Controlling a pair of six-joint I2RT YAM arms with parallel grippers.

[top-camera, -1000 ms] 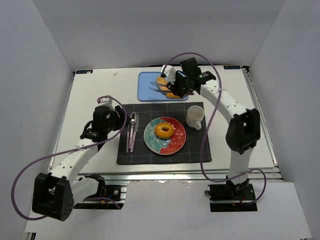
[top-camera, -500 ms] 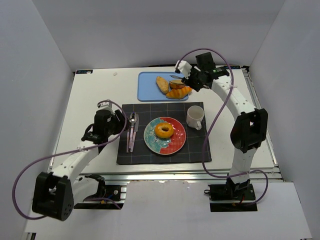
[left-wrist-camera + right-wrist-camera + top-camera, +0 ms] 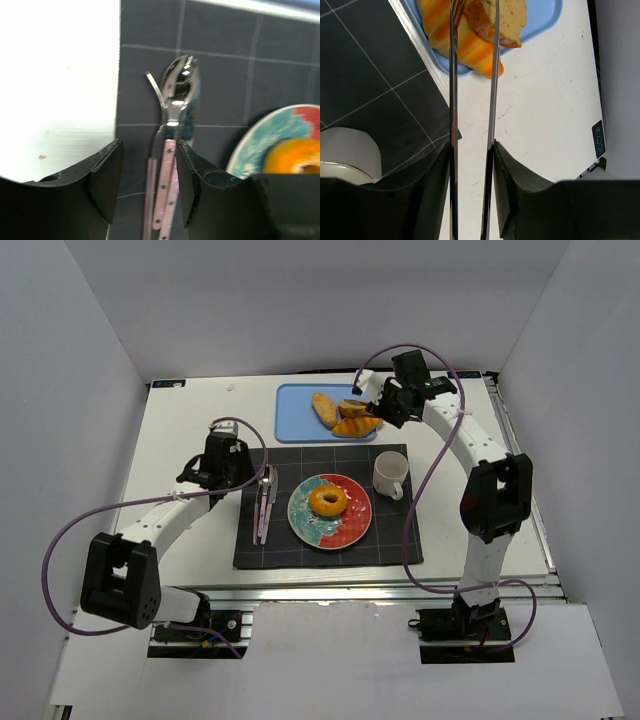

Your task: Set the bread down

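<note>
Count: three bread items on the blue tray (image 3: 295, 416), namely one bread slice (image 3: 512, 15), one croissant (image 3: 470, 47) and one long roll (image 3: 323, 408). There was also one doughnut (image 3: 328, 500) on one plate (image 3: 353, 528), one mug (image 3: 390, 474), one placemat (image 3: 390, 535), one spoon (image 3: 181, 85) and at least one further pink-handled utensil (image 3: 150, 200) beside it.

The tray sat at the far middle of the table (image 3: 180, 440), its near edge just beyond the placemat's far edge. Bare white table lay open to the left and right of both. The mug stood near the placemat's right edge.

The right gripper (image 3: 472, 150) was clamped on a pair of tongs (image 3: 452, 100), whose tips reached the bread slice atop the croissant, at the tray's right end. Whether the tips pinched the slice could not be told. In the overhead view the slice's long axis ran roughly left to right. The croissant lay diagonally, with one end toward the far right.

The left gripper (image 3: 147, 155) had its jaws parted in the air near the cutlery.
</note>
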